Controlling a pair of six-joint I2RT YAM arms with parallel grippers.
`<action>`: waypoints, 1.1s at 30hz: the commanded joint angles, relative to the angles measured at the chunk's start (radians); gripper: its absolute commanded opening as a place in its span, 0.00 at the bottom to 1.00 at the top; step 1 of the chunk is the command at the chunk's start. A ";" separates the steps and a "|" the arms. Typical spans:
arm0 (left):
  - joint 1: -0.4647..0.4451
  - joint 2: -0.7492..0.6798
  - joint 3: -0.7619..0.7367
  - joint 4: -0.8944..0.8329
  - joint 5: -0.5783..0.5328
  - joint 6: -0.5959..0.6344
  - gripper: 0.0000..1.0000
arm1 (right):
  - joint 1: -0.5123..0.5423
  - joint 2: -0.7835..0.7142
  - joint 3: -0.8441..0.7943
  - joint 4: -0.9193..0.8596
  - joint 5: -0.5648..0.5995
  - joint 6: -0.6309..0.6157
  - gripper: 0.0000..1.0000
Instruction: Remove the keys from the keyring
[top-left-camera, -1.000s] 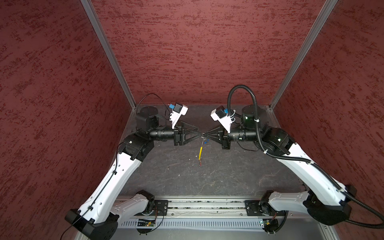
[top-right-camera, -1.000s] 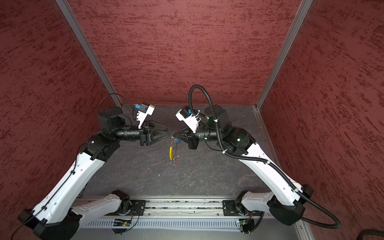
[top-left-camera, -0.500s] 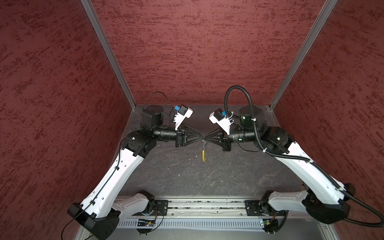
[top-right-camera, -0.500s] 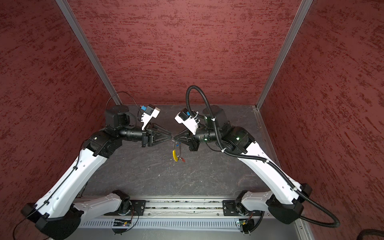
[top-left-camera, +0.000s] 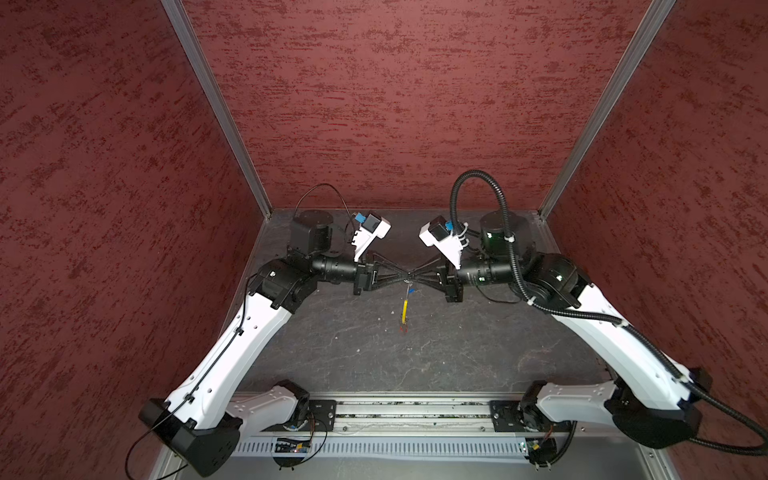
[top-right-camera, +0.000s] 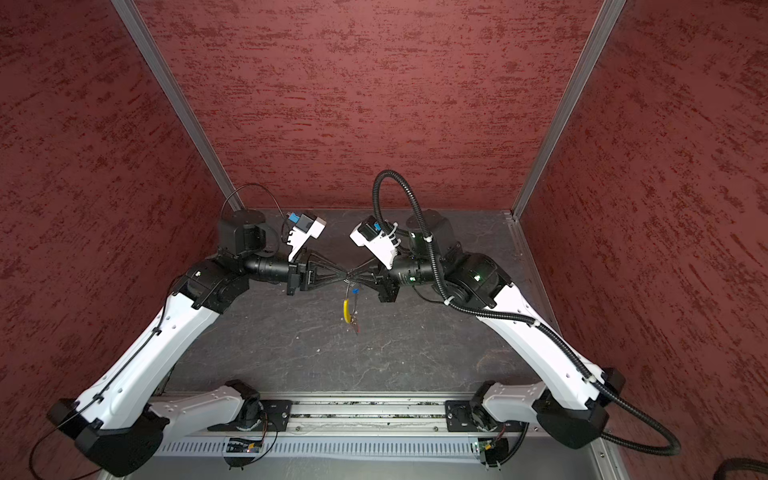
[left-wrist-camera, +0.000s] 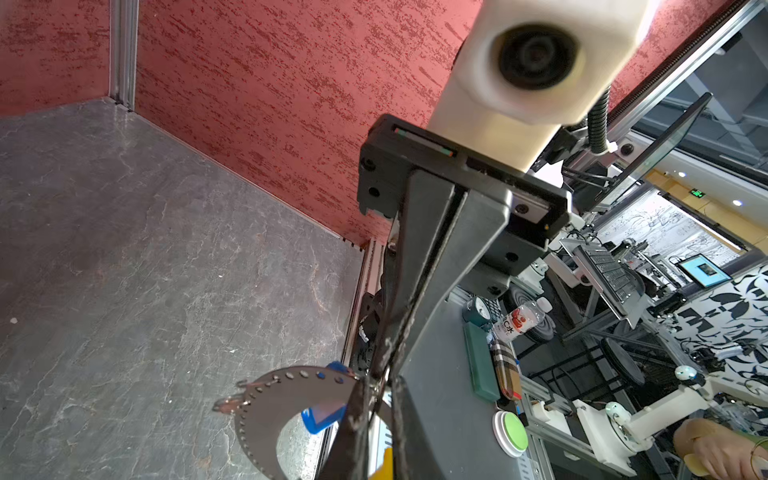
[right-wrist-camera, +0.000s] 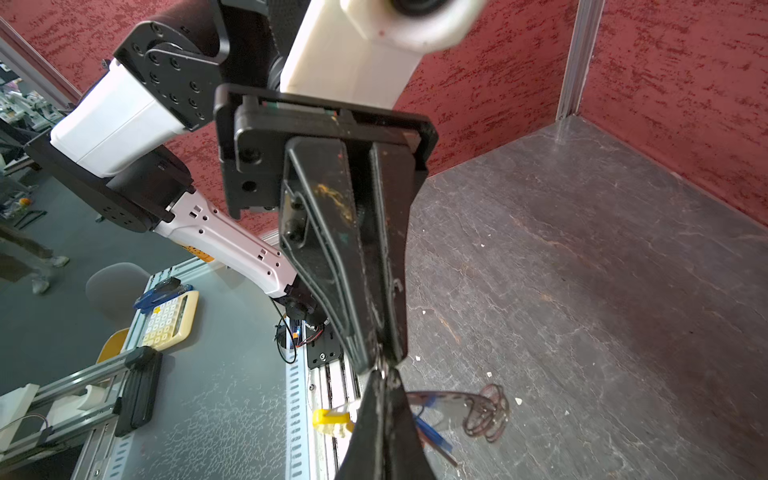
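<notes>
Left of the keyring (top-right-camera: 345, 309), your left pincer (top-left-camera: 402, 275) reaches in level above the surface (top-left-camera: 332, 353) with its jaws drawn down to a point. They look clenched on the keyring's topmost bit of metal, though the exact link is too small to make out. Straight below that meeting point the keyring appears to hang free of the surface, its yellow sleeve (top-left-camera: 403, 309) pointing down. Just under the keyring's top, on its right side, you can see the blue-headed key (top-right-camera: 355, 292), and at the keyring's lower end the red-headed key (top-left-camera: 402, 329) dangles. Both look threaded on. Right of the keyring, your right pincer (top-left-camera: 417, 276) faces the left one tip to tip, clamped tight on the same top end, so the loop is pinned between the two. By my reading you are at the very start of the real work: the keyring is lifted and gripped from both sides, but neither key is off and none lies on the surface. Everything that counts is left: working the blue key off its ring, then the red, each likely needing a regrip on the key head itself.
</notes>
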 joint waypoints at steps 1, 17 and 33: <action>-0.005 -0.010 0.018 0.001 0.040 0.009 0.12 | -0.004 -0.019 0.019 0.024 0.047 -0.009 0.00; -0.024 -0.009 0.004 0.056 0.022 -0.009 0.00 | -0.004 0.010 0.041 0.060 0.008 0.020 0.00; -0.030 -0.148 -0.167 0.446 -0.140 -0.127 0.00 | -0.004 -0.151 -0.183 0.453 0.097 0.147 0.51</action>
